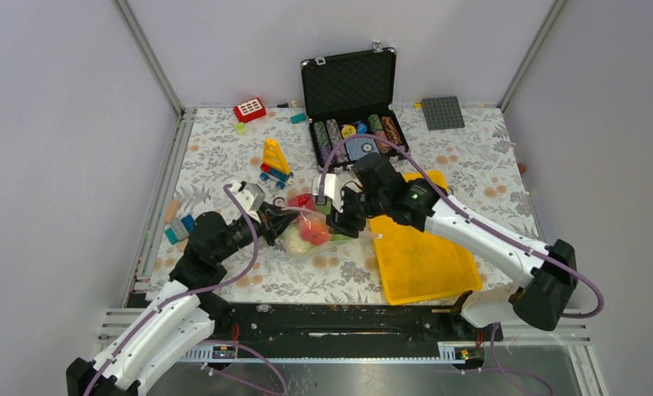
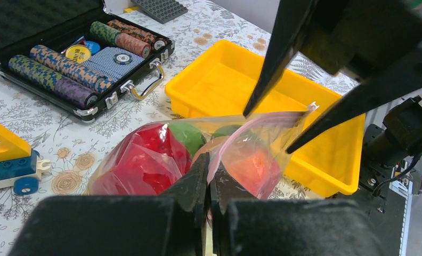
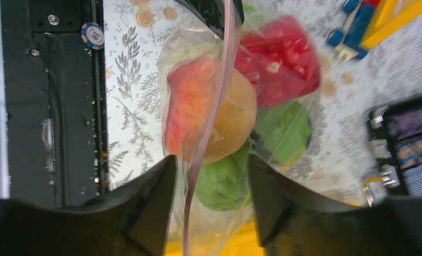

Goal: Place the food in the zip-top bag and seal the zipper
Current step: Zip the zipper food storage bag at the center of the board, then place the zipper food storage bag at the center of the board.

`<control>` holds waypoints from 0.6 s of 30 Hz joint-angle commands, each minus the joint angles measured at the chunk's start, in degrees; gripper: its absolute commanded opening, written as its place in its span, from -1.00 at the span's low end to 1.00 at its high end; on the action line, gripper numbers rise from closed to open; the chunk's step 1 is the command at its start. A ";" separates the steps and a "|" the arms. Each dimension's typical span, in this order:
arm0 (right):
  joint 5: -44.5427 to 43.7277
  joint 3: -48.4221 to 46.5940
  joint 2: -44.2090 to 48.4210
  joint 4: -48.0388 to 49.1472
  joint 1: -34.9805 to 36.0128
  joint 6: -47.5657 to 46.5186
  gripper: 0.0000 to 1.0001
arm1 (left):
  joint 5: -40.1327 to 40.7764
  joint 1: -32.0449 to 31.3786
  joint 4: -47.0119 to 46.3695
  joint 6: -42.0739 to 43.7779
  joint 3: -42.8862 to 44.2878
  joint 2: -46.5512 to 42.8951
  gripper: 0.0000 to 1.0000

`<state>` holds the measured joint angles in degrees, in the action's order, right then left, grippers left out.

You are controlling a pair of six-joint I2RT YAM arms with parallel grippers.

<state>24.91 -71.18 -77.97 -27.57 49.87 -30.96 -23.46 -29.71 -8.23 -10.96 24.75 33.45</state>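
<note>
Sealing stage; food inside zip-top bag. Pinching zipper end tight with left tool. Straddling it with right tool, spread, gripping nothing. Next: squeeze, slide along.

Thin, clear, crinkly zip-top bag of glossy plastic; smooth, shiny yellow plastic tray; matt black case with metal latches.

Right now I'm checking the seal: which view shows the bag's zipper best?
Right wrist: the zipper runs close-up down the frame between the open right fingers. Left wrist shows it curving away from the shut left fingers pinching its end. Top external: bag visible, strip too small.
</note>
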 commanded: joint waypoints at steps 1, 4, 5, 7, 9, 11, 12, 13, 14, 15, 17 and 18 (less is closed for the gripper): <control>-0.71 -2.67 -2.06 -1.72 1.21 0.29 -0.18 | -2.36 0.12 -2.54 0.55 2.35 -1.16 -1.00; 0.46 -2.31 -2.16 -1.59 1.61 0.97 -0.73 | -2.29 0.10 -1.54 -0.01 3.06 -1.83 -0.07; 0.69 -1.93 -1.94 -1.04 1.69 1.75 -0.83 | -2.28 0.11 -0.94 -0.35 3.43 -2.20 0.57; -0.27 -0.65 -1.02 1.78 1.92 3.82 -0.94 | -1.47 0.10 0.31 -1.74 4.64 -3.35 0.97; -4.09 1.12 0.26 5.17 2.22 5.64 -1.00 | 0.66 0.16 2.91 -4.93 7.29 -4.68 0.98; -6.94 2.88 1.72 7.52 2.40 6.77 -1.00 | 4.02 0.10 6.37 -8.69 10.48 -6.15 0.98; -6.86 3.60 2.31 7.73 2.59 6.87 -1.00 | 5.97 0.10 7.95 -10.46 11.87 -6.73 0.97; -5.89 4.33 2.97 7.72 2.91 6.86 -1.00 | 8.05 0.14 9.90 -12.10 13.00 -7.17 0.97; -4.62 5.24 3.54 7.63 3.44 6.72 -0.99 | 11.25 0.12 11.59 -13.54 13.98 -7.57 0.97; -2.96 6.32 3.98 7.62 4.19 6.40 -0.98 | 13.71 0.10 13.25 -14.99 14.90 -7.75 0.98; 0.73 8.31 4.61 6.51 6.49 4.82 -0.95 | 17.82 0.10 16.92 -17.14 16.62 -7.56 0.98; 1.97 9.50 4.69 5.77 7.87 4.11 -0.95 | 19.42 0.12 18.69 -17.92 17.23 -7.19 0.97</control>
<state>21.12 -64.64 -75.68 -22.81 53.43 -25.87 -14.20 -29.71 3.49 -22.48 38.30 25.87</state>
